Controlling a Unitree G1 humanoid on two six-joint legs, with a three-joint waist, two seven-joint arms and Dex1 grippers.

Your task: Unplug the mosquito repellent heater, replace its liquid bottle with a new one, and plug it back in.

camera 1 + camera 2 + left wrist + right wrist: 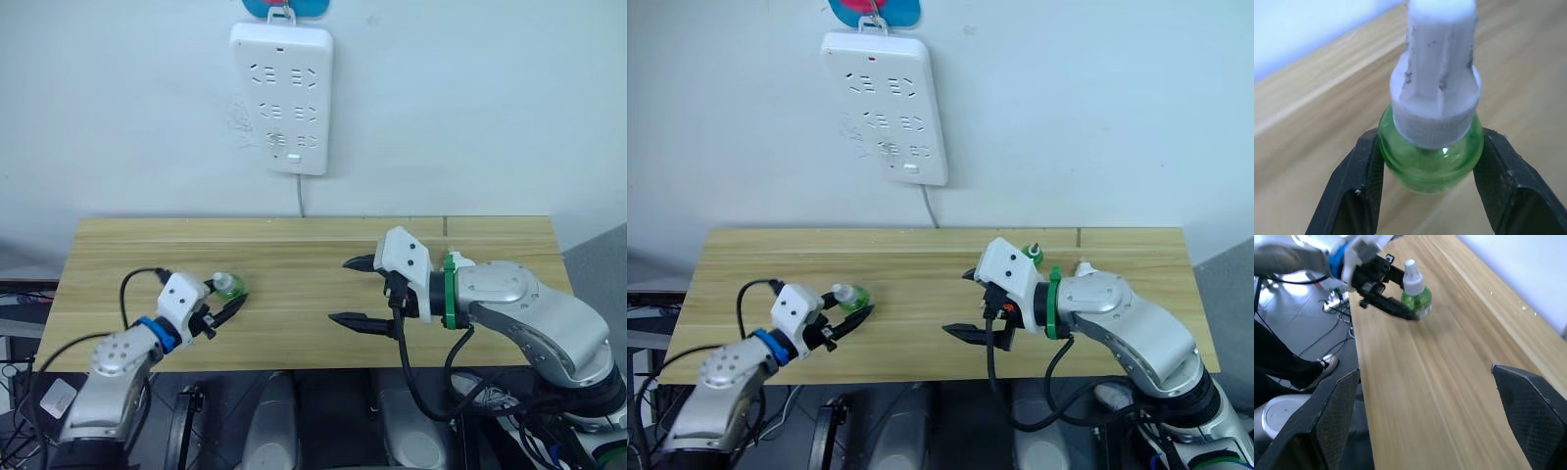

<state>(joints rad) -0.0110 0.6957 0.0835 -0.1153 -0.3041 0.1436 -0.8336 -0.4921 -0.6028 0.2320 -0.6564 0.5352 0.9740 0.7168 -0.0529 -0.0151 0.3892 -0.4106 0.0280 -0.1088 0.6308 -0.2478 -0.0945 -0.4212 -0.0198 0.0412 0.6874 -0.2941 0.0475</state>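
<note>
Left gripper (227, 305), lower left, clasps the green bottle (1431, 156); keep it upright. Right gripper (358, 292) fingers are spread, empty.

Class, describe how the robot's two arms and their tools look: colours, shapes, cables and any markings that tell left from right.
Both arms have rounded silver-grey shells and a white angular block at the wrist. The left arm carries a blue wrist ring; the right arm has a green one. Black cables loop beside each wrist. The left tool and the right tool each end in two tapered black fingers.
</note>
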